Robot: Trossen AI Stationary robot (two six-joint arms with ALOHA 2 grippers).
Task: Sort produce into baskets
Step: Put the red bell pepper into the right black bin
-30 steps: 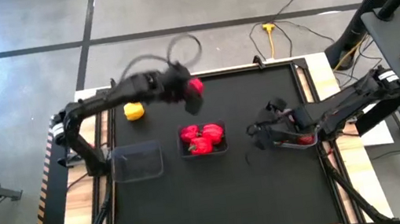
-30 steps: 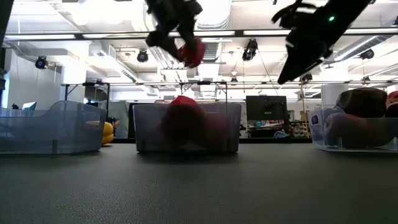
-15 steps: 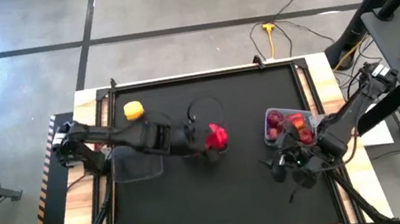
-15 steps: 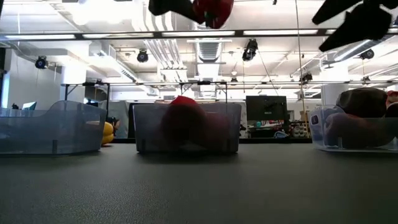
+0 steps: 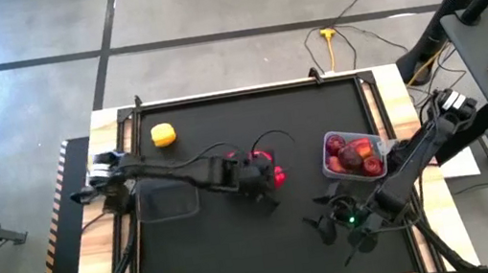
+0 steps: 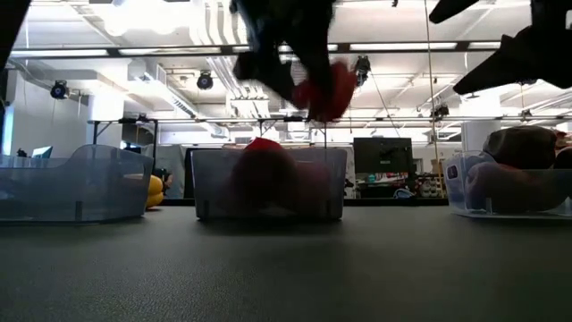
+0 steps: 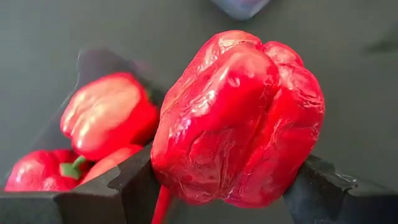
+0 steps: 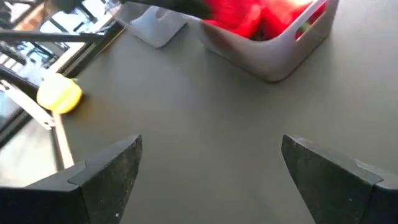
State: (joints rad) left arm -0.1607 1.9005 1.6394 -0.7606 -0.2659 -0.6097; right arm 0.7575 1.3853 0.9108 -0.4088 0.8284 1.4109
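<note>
Left gripper (image 7: 224,186), now lowered from its higher carry, clamps a glossy red pepper (image 7: 239,118) just above the clear plastic middle tub (image 6: 268,183) of red peppers—release looks imminent; right gripper (image 8: 211,180) hovers wide, empty.

An open lab hall: ceiling ducts (image 6: 223,76), strip lights (image 6: 393,46), monitors (image 6: 382,154).
</note>
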